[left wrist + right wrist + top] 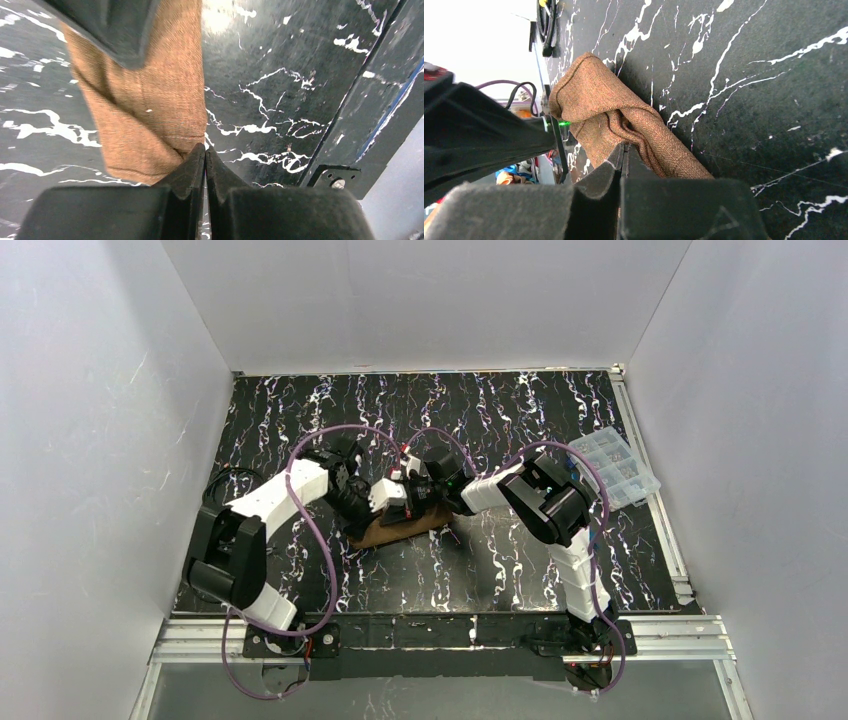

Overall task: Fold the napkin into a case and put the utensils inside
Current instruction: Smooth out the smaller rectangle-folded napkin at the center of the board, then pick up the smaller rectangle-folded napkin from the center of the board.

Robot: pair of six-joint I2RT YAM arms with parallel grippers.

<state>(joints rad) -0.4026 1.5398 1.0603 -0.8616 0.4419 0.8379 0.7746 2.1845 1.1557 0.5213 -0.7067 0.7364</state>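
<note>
The brown napkin (402,526) lies folded into a narrow, layered strip on the black marbled table, mid-centre. Both grippers meet over it. My left gripper (388,496) is shut, its tips (205,148) pinching the napkin (150,105) at its near right corner, where the cloth creases. My right gripper (424,490) is shut, its tips (623,146) nipping a bunched fold of the napkin (599,102). The right gripper's body covers the napkin's far end in the left wrist view. No utensils show in any view.
A clear plastic compartment box (612,466) sits at the table's right edge. White walls enclose the table on three sides. A metal rail (450,632) runs along the near edge. The left arm (479,130) fills the left of the right wrist view.
</note>
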